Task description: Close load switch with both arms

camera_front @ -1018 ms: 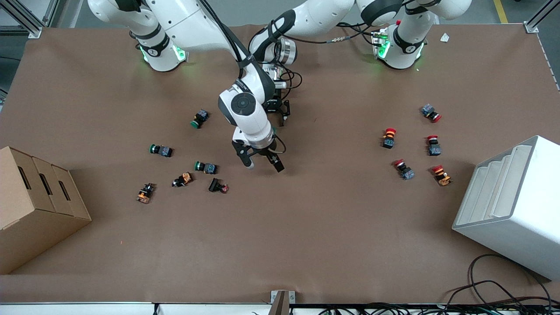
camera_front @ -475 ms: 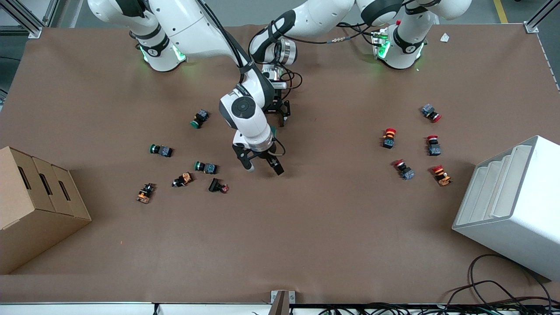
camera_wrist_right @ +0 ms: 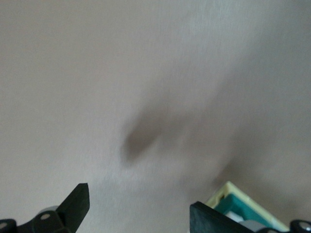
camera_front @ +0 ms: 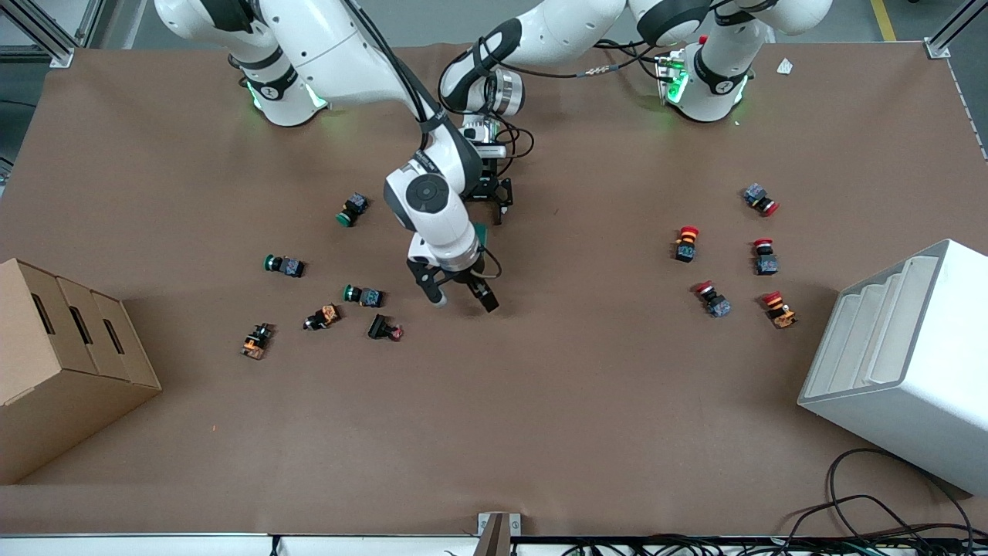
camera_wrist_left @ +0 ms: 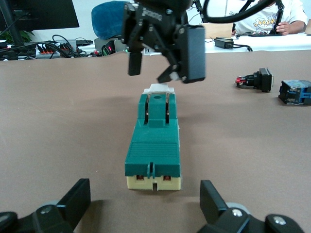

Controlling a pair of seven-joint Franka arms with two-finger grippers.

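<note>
1. Brown paper is covering the tabletop (camera_front: 540,401), with a cardboard box (camera_front: 62,363) sitting at the right arm's end and a white stepped bin (camera_front: 903,363) at the left arm's end.
2. Lying flat on the tabletop between the two tools, the load switch (camera_wrist_left: 154,145) is showing its dark green body on a cream base, with a white lever piece at the end pointing toward the right tool.
3. From above, the right arm's wrist is hiding most of the load switch, and only a green sliver (camera_front: 481,231) is showing.
4. Hovering over the tabletop just past the switch's lever end, the right tool (camera_front: 460,297) is keeping its fingers spread, and its wrist view is catching only a corner of the switch (camera_wrist_right: 243,208).
5. Compared with a second ago, the right tool is shifting slightly away from the arms' bases, a small drift of the wrist and fingers.
6. Sitting low at the switch's other end, the left tool (camera_wrist_left: 146,206) is holding its fingers spread wider than the block, touching nothing, and it is looking unchanged from a second ago.
7. Near the right tool, toward the right arm's end, a black button with a red cap (camera_front: 384,330) and a green-capped push button (camera_front: 363,295) are lying where they were before.
</note>
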